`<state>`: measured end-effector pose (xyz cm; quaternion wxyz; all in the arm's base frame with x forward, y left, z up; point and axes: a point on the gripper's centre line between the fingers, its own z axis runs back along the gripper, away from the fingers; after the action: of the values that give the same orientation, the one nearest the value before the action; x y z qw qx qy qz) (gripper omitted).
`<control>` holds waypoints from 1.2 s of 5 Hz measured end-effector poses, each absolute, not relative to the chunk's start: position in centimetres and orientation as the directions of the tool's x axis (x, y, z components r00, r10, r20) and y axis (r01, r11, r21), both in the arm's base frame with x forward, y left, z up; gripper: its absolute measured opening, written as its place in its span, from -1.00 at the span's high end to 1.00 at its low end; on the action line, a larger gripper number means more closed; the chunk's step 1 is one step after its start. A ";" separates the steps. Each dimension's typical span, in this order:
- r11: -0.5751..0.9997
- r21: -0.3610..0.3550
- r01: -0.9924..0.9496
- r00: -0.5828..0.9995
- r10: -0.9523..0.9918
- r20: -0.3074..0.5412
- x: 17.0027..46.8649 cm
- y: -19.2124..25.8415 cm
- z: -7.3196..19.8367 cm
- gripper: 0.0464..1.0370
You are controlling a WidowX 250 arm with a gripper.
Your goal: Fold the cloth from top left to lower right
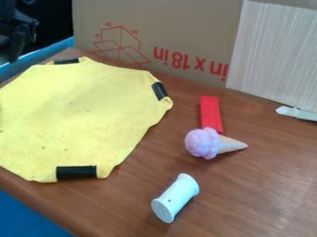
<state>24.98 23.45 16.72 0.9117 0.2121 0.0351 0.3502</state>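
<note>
Cloth, yellow [74, 111]: one, spread out over the left part of the brown wooden table [254, 199], its left side running past the edge of view. Black bands on it, three: at the top [66, 60], at the right corner [160, 90], at the lower edge [76, 172].
Gripper, black [20, 39]: at the upper left, beyond the cloth and apart from it; whether its jaws are clenched or released, I cannot tell.
Toy ice cream cone [202, 142]: pink scoop, tan cone pointing right, lying at the near end of a flat red block [210, 113].
Spool, white [176, 197]: on its side, slanted, nearer than the cone.
Cardboard box [180, 28]: behind the table, printed in red; wood-grain panel [275, 55] in front of its right part.
White object [297, 113]: right edge, kind unclear.
</note>
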 end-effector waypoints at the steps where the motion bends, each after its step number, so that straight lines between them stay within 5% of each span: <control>1: 0.677 0.411 -0.610 0.756 0.653 0.046 25.1 23.4 15.6 -0.93; 4: 0.892 0.326 -0.313 0.933 0.354 -0.071 27.1 28.3 15.1 -0.93; 6: 0.975 0.211 -0.070 0.996 0.058 0.062 27.6 29.6 14.0 -0.93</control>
<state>27.65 29.55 14.03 0.9933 0.1071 -0.0278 0.0323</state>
